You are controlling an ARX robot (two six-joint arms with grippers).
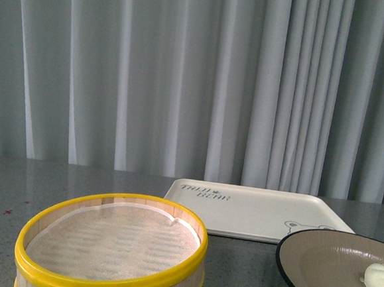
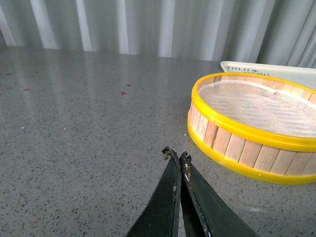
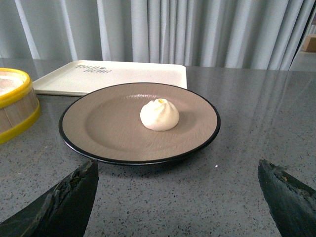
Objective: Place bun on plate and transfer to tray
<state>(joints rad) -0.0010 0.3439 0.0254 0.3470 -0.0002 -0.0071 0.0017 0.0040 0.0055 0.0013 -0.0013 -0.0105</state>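
The bun (image 3: 159, 114) sits upright near the middle of the plate (image 3: 103, 133), a beige dish with a black rim on the grey table. In the front view the bun (image 1: 382, 281) and the plate (image 1: 322, 260) show at the lower right edge. The cream tray (image 1: 253, 211) lies flat behind the plate; it also shows in the right wrist view (image 3: 133, 74). My right gripper (image 3: 177, 170) is open and empty, its fingers wide apart just in front of the plate's near rim. My left gripper (image 2: 176, 155) is shut and empty over bare table, left of the steamer basket.
A yellow-rimmed wooden steamer basket (image 1: 112, 250) with a white cloth liner stands at the front left of the tray; it also shows in the left wrist view (image 2: 256, 123) and the right wrist view (image 3: 15, 106). Grey curtains hang behind the table.
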